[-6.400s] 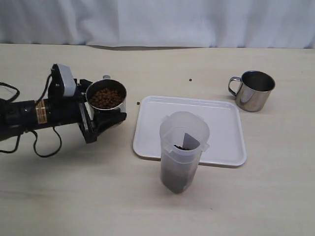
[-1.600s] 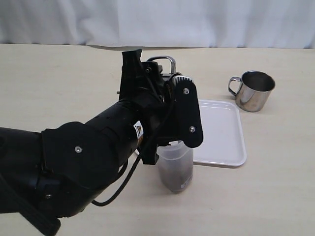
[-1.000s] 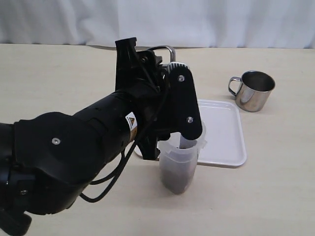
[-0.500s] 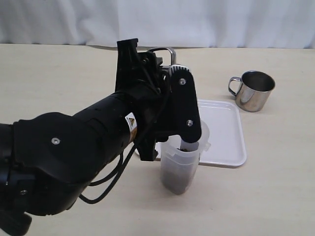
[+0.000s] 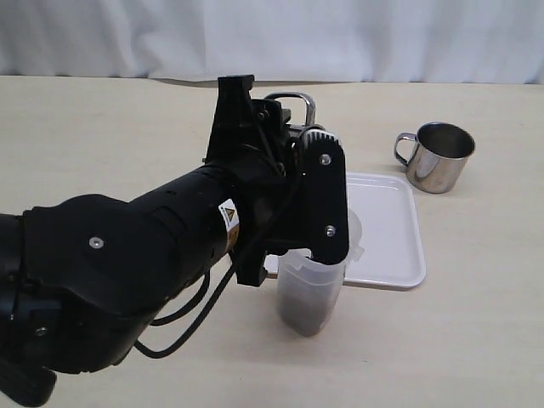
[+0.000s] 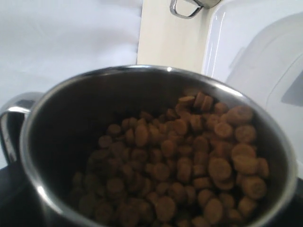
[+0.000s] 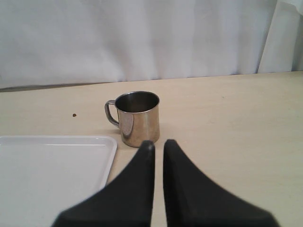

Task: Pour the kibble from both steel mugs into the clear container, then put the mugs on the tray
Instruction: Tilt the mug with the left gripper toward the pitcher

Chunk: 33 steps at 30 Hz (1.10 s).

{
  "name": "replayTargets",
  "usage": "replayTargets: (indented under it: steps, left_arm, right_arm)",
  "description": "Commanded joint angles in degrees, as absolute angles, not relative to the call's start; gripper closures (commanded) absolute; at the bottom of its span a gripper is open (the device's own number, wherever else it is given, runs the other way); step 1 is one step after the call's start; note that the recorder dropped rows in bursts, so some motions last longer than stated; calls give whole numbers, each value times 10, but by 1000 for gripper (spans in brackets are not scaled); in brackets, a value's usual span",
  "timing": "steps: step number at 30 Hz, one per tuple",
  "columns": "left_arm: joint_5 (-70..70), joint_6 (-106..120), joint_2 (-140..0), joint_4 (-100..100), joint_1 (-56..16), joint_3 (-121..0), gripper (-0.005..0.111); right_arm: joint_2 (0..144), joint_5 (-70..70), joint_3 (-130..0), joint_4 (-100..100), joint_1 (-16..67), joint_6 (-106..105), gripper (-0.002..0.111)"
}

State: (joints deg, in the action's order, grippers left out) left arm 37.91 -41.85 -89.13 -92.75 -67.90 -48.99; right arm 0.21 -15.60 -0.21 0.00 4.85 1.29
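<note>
Pellets of kibble (image 6: pixel 189 161) lie heaped in the steel mug (image 6: pixel 85 118) that my left hand (image 5: pixel 276 140) clasps and holds aloft, just above the rim of the clear container (image 5: pixel 310 293). Through the left wrist camera the brown load sits banked against the side of the mug nearest the container. The mug appears tipped that way, though I cannot tell whether anything is falling. Its loop handle (image 5: pixel 287 96) pokes up above the black left arm (image 5: pixel 153 272), which hides most of the container's mouth in the exterior view.

The container stands upright on the tabletop (image 5: pixel 476 323) at the near edge of the white tray (image 5: pixel 387 238), with a dark layer of kibble in its lower part. The second steel mug (image 5: pixel 438 157) stands upright on the tabletop beyond the tray's far right corner. It is clear of the tray, and its handle is turned toward the left of the exterior view.

My right hand (image 7: pixel 158 146), seen only through its own wrist camera, points at that mug. Its two black fingers are drawn together to a thin slit with nothing between them. A stray pellet (image 7: pixel 74 115) lies on the bare tabletop past the tray's far edge. A white curtain (image 5: pixel 382 34) closes off the back.
</note>
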Motion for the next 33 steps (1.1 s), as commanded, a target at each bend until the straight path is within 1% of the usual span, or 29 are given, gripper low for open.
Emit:
replayTargets:
  steps: [1,16,23,33]
  left_arm:
    - [392,-413,-885,-941,-677,-494,107]
    - [375,-387,-887,-984,-677,-494,107]
    - [402,-387,-915,-995,-677,-494,107]
    - [419,-387,-917,-999,-677,-494,107]
  right_arm:
    - [0,-157,0,0,48,8,103]
    - [0,-157,0,0,48,8,103]
    - [0,-157,0,0,48,8,103]
    - [0,-157,0,0,48,8,103]
